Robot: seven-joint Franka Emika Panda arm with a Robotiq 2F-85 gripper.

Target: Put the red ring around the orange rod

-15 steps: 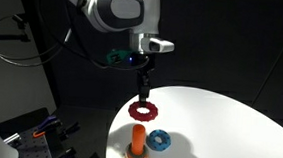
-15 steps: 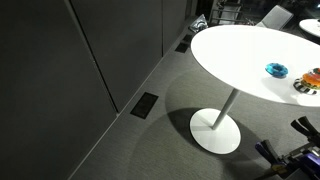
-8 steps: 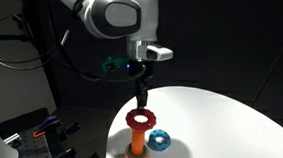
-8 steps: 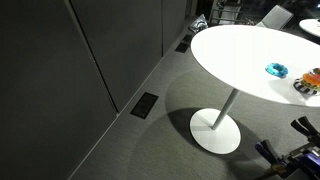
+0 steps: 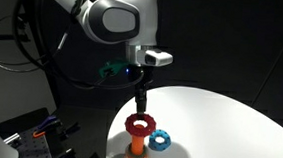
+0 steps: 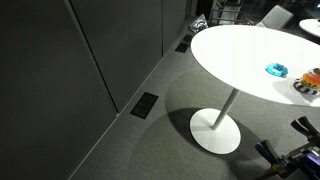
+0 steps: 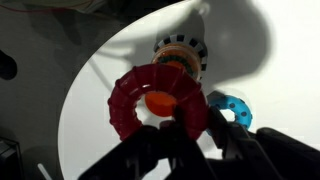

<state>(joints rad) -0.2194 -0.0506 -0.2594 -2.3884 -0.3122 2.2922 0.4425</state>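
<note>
Holding the red ring [image 5: 140, 123] by its rim, my gripper [image 5: 139, 114] points straight down and is clamped on the ring, which hangs level. In the wrist view the dark fingers [image 7: 165, 150] pinch the ring [image 7: 125, 100] at about its 5 o'clock edge. The rounded top of the orange rod [image 7: 160, 101] shows through the hole, a little toward 12 o'clock of its centre. The rod's ribbed base [image 7: 178, 52] shows beyond the ring at 12 o'clock. In an exterior view the ring sits at the very top of the upright rod [image 5: 137, 146]; I cannot tell whether they touch. The blue ring [image 5: 159, 140] lies flat on the white table [image 5: 224, 120], just beside the rod at its 2 o'clock and apart from it. In the wrist view it [image 7: 232, 108] lies at 3 o'clock of the red ring.
</note>
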